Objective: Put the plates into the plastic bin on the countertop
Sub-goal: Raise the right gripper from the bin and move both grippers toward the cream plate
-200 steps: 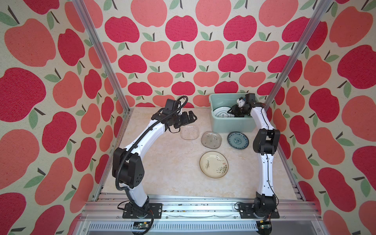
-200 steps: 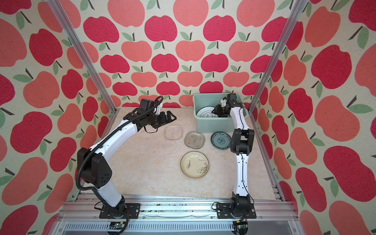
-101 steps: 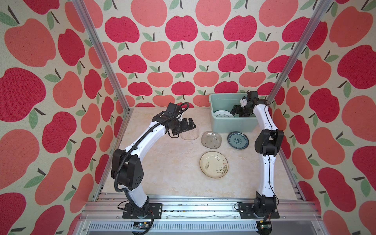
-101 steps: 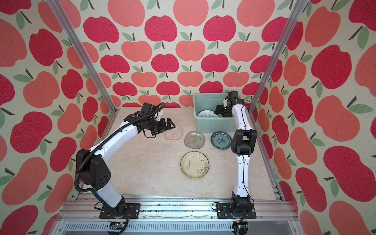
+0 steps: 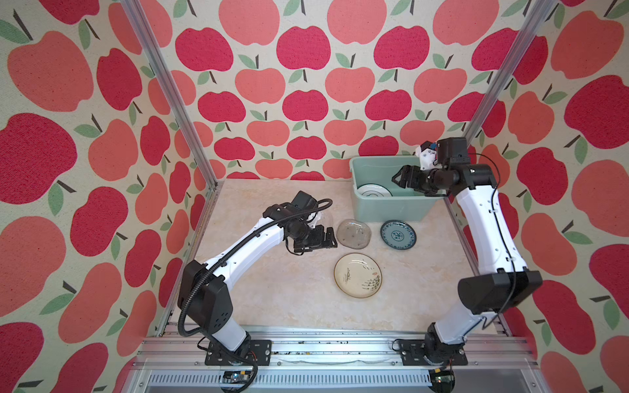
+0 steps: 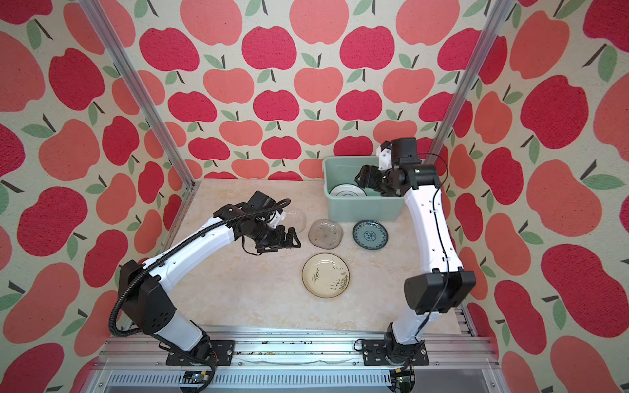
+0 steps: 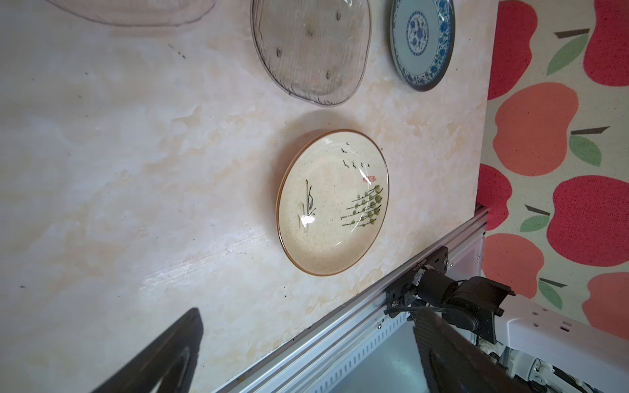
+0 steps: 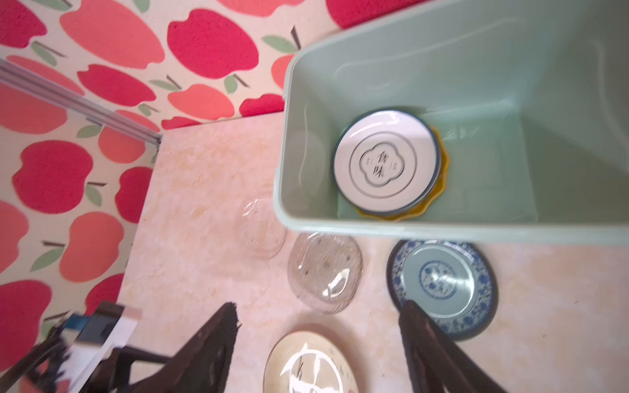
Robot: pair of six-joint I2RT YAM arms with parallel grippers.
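Observation:
The plastic bin (image 5: pixel 388 209) stands at the back right of the countertop (image 5: pixel 272 292). Inside lies a white plate (image 8: pixel 384 163) on a yellow one (image 8: pixel 442 170). My right gripper (image 5: pixel 400 177) hovers open and empty over the bin's right part. In front of the bin lie a clear glass plate (image 5: pixel 353 234), a teal plate (image 5: pixel 398 235) and a cream ink-drawn plate (image 5: pixel 358 275). A second clear plate (image 6: pixel 295 217) is partly hidden behind my left gripper (image 5: pixel 328 236), which is open and empty, just left of the first clear plate.
Apple-print walls (image 5: pixel 306 102) and aluminium posts (image 5: pixel 170 95) close in three sides. An aluminium rail (image 5: pixel 323 343) with both arm bases runs along the front edge. Bare countertop lies front left of the cream plate.
My right gripper opened and drew back from the white plate towards the bin's right end. The left gripper came forward and lower, to beside the clear plates.

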